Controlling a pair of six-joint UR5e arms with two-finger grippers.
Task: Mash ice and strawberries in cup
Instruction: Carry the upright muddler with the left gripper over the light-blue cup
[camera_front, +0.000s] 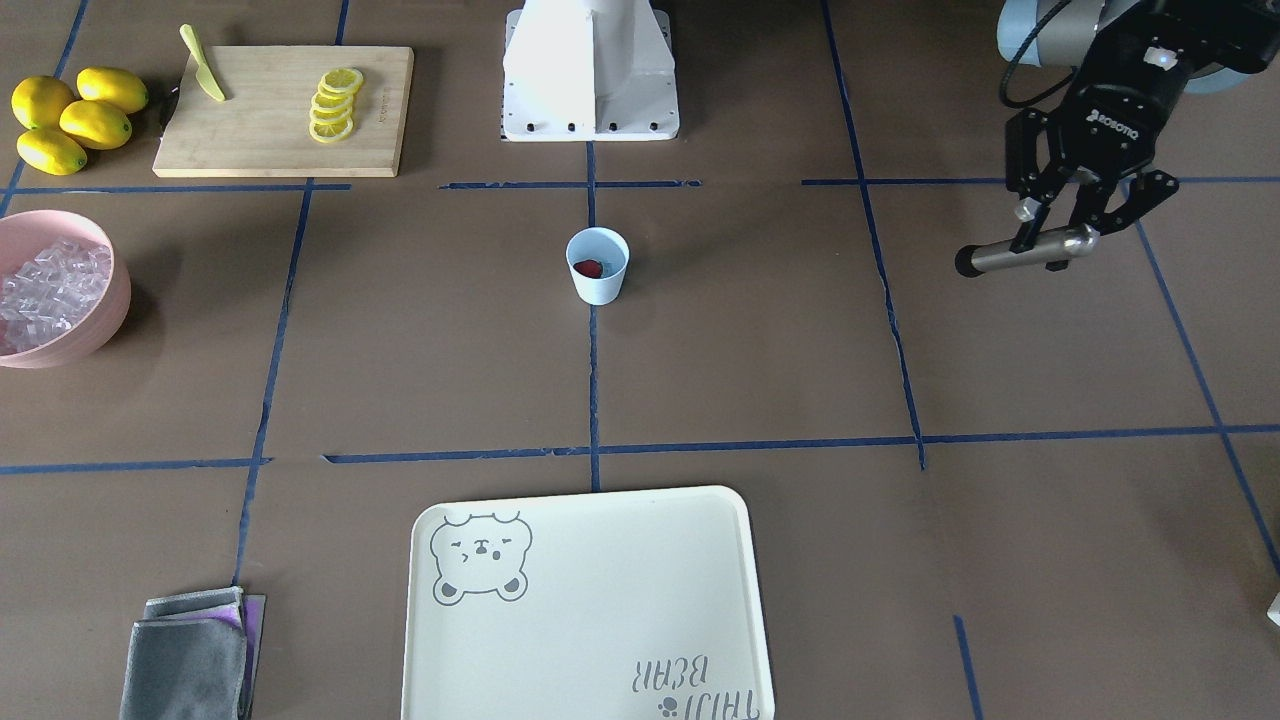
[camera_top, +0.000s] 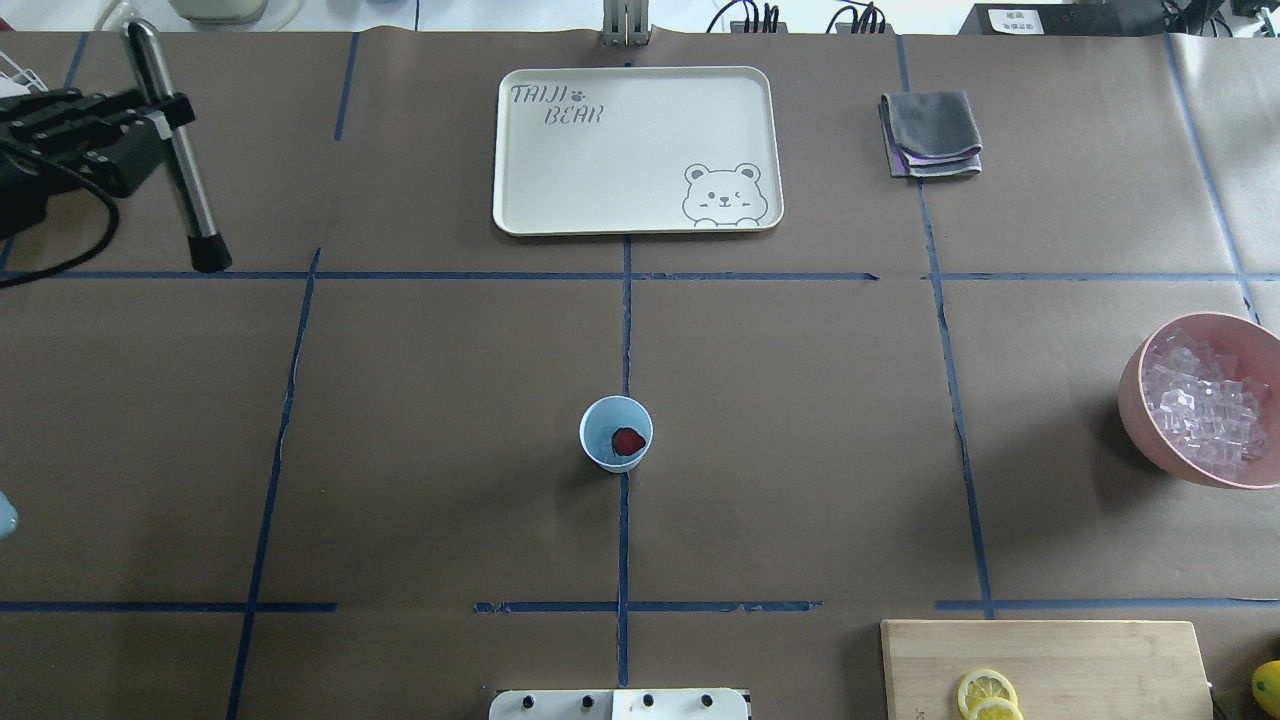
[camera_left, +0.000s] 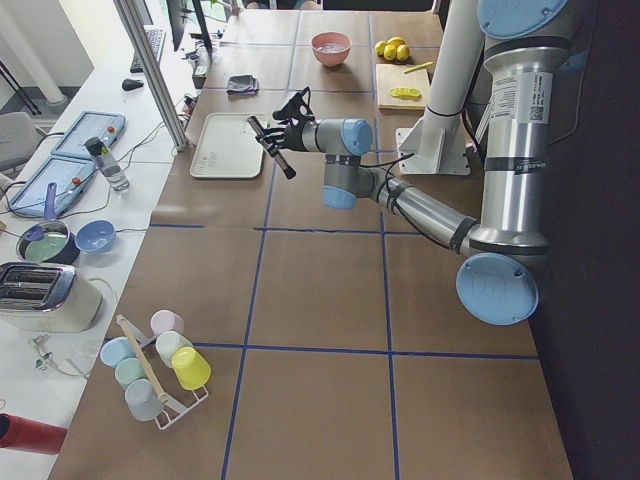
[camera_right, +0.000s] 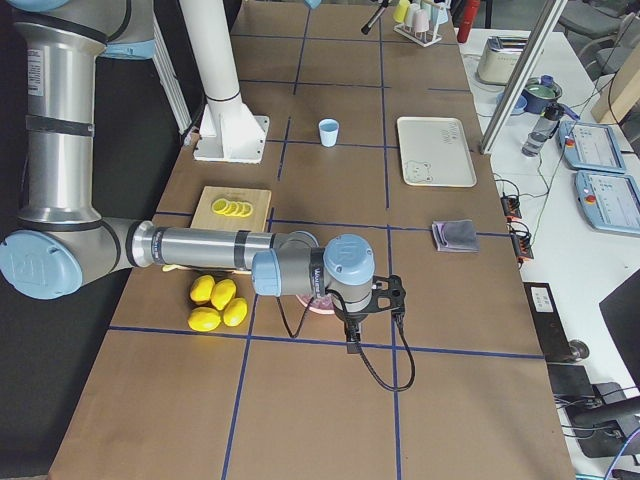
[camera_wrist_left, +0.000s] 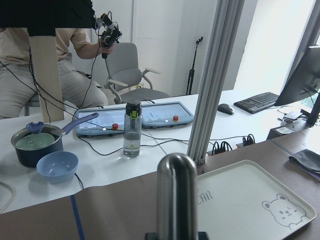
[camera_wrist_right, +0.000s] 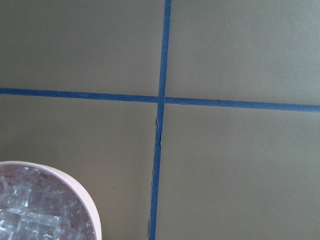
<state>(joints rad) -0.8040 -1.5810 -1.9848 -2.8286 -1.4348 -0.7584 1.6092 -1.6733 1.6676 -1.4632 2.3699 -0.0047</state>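
— Wood nearest the base: a cutting board with lemon slices. Where's the actual job?

— Mid-surface. The cup stands upright and alone, with the strawberry lying in its bottom. I can't make out any cubes beside it. The ice I can see is heaped in the pink bowl, well apart to the robot's right.

— And the right pincer?

— Near that bowl, but only the side view shows it, so I cannot tell whether it is spread or pressed together.

— Farther out?

— The left pincer pinches a steel muddler, raised off the surface far from the cup and tilted, not upright.

— Risks?

— Nothing steadies that light cup. An off-centre or slanted push would likely tip it or send it skating. Mashing before ice goes in skips half the task. A smooth rod could also slide through the grip under load.
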